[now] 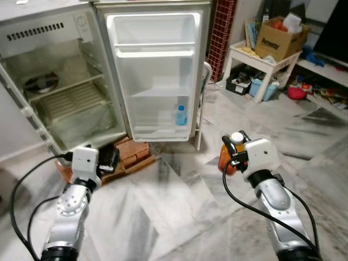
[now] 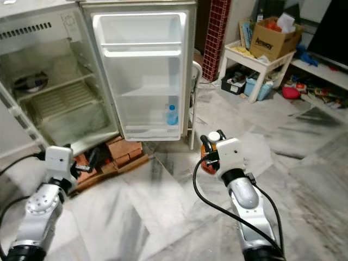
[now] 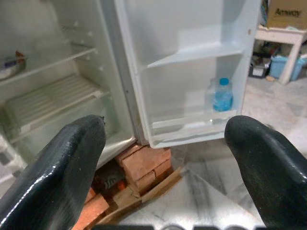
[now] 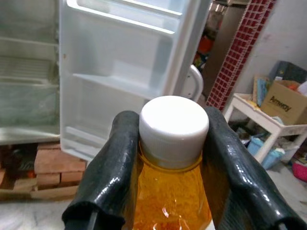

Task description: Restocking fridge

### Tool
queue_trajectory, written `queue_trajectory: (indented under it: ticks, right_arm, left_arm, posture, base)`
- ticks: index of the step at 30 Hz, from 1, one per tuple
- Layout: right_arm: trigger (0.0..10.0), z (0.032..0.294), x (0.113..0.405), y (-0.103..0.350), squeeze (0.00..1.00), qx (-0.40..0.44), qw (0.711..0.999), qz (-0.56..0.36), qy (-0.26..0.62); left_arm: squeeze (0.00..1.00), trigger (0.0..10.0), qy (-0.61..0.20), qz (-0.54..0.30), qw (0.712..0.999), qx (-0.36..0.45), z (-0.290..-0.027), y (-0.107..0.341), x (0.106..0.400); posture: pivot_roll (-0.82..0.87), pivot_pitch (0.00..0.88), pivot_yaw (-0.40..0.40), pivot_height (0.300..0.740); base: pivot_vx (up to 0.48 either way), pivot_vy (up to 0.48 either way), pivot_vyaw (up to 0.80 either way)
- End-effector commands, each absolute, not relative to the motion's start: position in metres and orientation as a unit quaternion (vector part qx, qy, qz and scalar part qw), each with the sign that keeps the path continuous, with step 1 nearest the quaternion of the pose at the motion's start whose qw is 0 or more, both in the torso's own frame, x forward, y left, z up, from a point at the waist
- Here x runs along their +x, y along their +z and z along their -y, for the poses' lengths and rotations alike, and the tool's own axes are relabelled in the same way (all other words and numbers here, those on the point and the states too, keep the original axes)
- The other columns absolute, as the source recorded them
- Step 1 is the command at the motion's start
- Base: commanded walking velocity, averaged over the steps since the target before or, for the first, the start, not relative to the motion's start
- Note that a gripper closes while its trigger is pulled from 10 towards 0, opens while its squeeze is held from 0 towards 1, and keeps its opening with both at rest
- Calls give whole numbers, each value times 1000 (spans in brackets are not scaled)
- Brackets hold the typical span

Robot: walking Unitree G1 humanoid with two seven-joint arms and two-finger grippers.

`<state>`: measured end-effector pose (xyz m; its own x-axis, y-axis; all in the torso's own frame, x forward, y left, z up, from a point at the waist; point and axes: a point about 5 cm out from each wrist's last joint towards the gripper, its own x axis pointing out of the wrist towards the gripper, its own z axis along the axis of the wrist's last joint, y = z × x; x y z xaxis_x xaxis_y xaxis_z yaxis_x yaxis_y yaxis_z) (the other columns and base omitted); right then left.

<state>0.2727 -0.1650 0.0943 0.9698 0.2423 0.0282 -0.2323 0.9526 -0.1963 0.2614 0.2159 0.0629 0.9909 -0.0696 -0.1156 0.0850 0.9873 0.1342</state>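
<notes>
The fridge (image 1: 60,81) stands open ahead on my left, its white door (image 1: 155,76) swung wide. A blue-capped water bottle (image 1: 181,115) sits in the door's lowest rack. My right gripper (image 1: 232,155) is shut on an orange juice bottle (image 4: 171,191) with a white cap (image 4: 173,129), held upright above the marble floor, short of the door. My left gripper (image 1: 109,161) is open and holds nothing, its fingers (image 3: 53,172) facing the fridge's lower shelves. A metal bowl (image 1: 41,82) rests on an upper wire shelf.
Bricks and wood (image 1: 133,154) prop the fridge base. A white low table (image 1: 263,60) with a cardboard box (image 1: 277,38) stands at the far right, bins beneath it. A red tiled pillar (image 1: 222,32) rises behind the door. Marble floor (image 1: 179,212) lies open between us.
</notes>
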Motion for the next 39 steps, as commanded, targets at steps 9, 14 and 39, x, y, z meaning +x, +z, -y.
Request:
queue_trajectory:
  ticks: [9, 14, 39]
  right_arm:
    - [10000, 164, 278, 101, 0, -78, 991, 47, 100]
    - [10000, 162, 275, 99, 0, -71, 991, 49, 101]
    - [10000, 164, 275, 104, 0, -71, 990, 63, 107]
  left_arm:
    - [0, 10000, -13, -37, 998, 51, -201, 64, 239]
    - [0, 10000, -27, -35, 998, 43, -194, 66, 236]
    - [0, 10000, -48, -54, 996, 46, -186, 63, 246]
  posture:
    - [67, 0, -98, 740]
    - [54, 0, -69, 740]
    - [9, 0, -28, 740]
  base:
    - [0, 0, 0]
    - [59, 0, 450]
    - [315, 0, 416]
